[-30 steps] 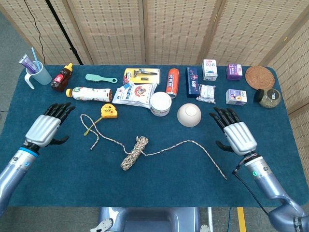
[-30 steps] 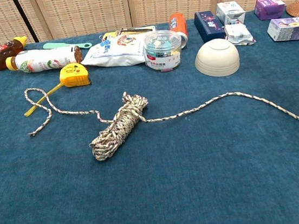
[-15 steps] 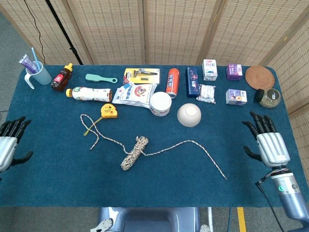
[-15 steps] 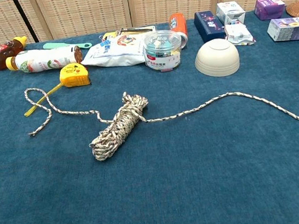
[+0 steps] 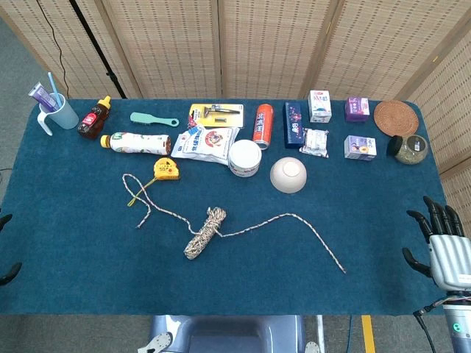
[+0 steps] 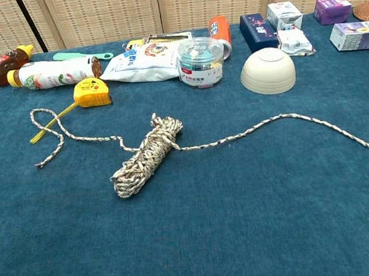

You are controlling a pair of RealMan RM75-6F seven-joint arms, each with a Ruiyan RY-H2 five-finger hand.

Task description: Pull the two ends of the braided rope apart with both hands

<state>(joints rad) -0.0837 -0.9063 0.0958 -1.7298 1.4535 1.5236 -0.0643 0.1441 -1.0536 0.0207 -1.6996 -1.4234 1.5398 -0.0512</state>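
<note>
Braided rope (image 5: 205, 232) lies on the blue worktop (image 5: 88, 243), a little left of centre in the head view. Its wound bundle has its long axis running from about 7 o'clock up to 1 o'clock. One loose tail leaves the middle of the bundle toward 10 o'clock, curls into a small loop beside the yellow tape measure (image 5: 166, 168) and ends in a free tip (image 5: 138, 224) pointing down toward 6 o'clock. The other tail runs off toward 3 o'clock, rises in a shallow arch below the white bowl (image 5: 288, 175), then slants down to a free tip (image 5: 343, 271) at about 4 o'clock from the bundle. In the chest view this right tail reaches the picture's right edge.

Right hand (image 5: 445, 248) sits off the worktop's right edge at about 4 o'clock, palm down, its dark fingers (image 5: 430, 213) spread and holding nothing, well apart from the rope's right tip. Left hand (image 5: 6, 250) shows only as two dark fingertips at the left border near 8 o'clock; whether its fingers are wide or narrow cannot be told.

Bare cloth stretches along the whole near side of the worktop, at 6 o'clock from the rope, and on both flanks. Bottles, packets and boxes crowd the far side at 12 o'clock.
</note>
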